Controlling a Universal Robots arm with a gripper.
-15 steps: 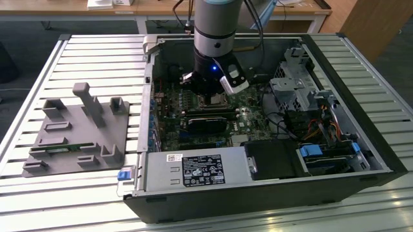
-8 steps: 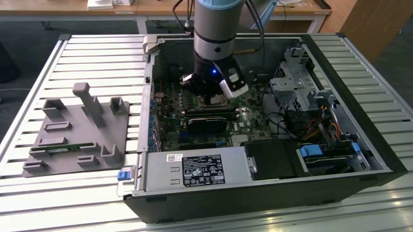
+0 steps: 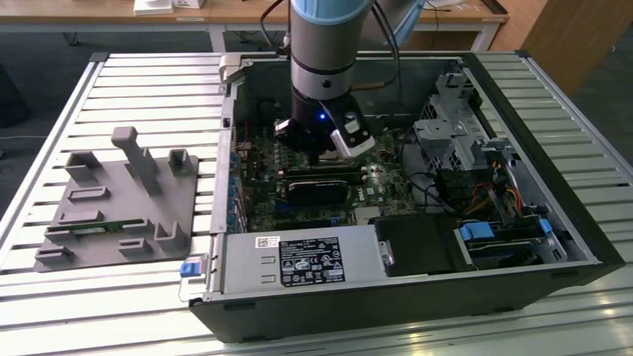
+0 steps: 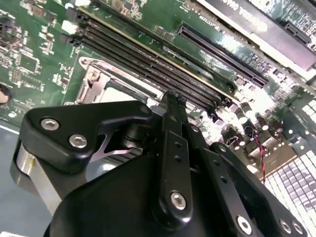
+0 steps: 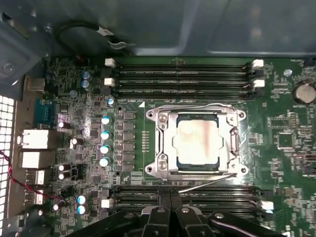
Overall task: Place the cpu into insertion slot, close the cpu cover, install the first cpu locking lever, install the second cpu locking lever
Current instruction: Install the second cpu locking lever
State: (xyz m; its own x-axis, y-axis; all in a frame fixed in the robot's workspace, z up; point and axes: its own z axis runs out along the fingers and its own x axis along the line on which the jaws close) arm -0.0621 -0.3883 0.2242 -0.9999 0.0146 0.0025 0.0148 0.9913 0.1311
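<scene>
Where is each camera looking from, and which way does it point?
Exterior view: off the arm, above the table, looking down into the open computer case; the arm reaches in.
First wrist view: on the arm, facing straight down at the cpu under its cpu cover; the gripper pokes in.
Second wrist view: near the wrist, slanting past the gripper.
Both wrist views share the long black slots.

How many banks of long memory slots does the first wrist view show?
2. One bank runs along one side of the insertion slot; the other runs along the opposite side, partly covered by the gripper, so some of it may be hidden.
</scene>
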